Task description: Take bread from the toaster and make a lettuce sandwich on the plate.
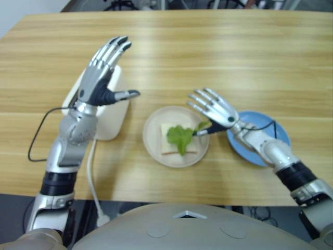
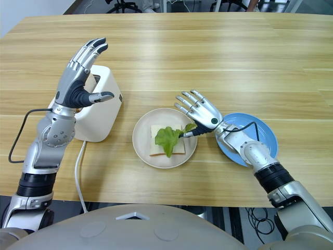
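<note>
Left eye view: the left hand (image 1: 101, 78) is raised with its fingers straight and slightly fanned and the thumb stuck out sideways; it is fully open and holds nothing. The white toaster (image 1: 115, 117) stands directly behind and below this palm, on the wooden table (image 1: 208, 47). The right hand (image 1: 214, 108) is low over the table, palm down, fingers spread and extended, so it is open as well. Its thumb tip meets the near end of the lettuce (image 1: 179, 136), which rises slightly towards the thumb. The rest of the leaf lies on a slice of bread (image 1: 167, 147), just to the thumb side of the hand. The bread rests flat in the middle of a beige plate (image 1: 151, 136), which sits between the two hands and nearer the right one. A blue plate (image 1: 277, 133) lies under the right wrist and forearm. Right eye view: the left thumb points across the top of the toaster, and the dark toaster slot (image 2: 97, 79) shows just past the palm; whether bread is in the slot cannot be told. A white cord (image 2: 78, 166) runs from the toaster to the table edge beside the left forearm, and a thin black cable (image 2: 15, 140) loops on the forearm's outer side. The right fingertips hover at the beige plate's rim, apart from the bread.
</note>
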